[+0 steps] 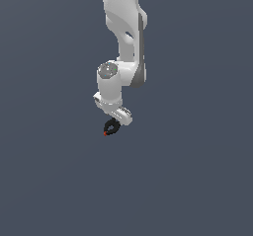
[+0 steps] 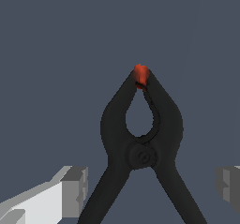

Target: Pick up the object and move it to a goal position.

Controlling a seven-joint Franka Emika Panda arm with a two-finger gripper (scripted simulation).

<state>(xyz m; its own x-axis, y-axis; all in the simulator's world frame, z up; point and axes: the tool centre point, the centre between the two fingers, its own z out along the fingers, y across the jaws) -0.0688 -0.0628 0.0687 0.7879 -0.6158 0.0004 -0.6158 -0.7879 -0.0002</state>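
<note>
The object (image 2: 140, 148) is a black clamp with a small red tip (image 2: 140, 74). In the wrist view it lies straight ahead, its two handles spreading back toward the camera. My gripper (image 2: 151, 188) is open, and its grey fingers (image 2: 75, 190) stand wide apart on either side of the handles. The left finger is close to one handle, while a gap shows at the right one. In the exterior view the object (image 1: 111, 127) shows as a tiny dark shape just under the white hand (image 1: 114, 112); the fingertips are too small to make out there.
A plain dark grey-blue surface (image 1: 197, 180) fills both views. The white arm (image 1: 126, 37) comes down from the top of the exterior view.
</note>
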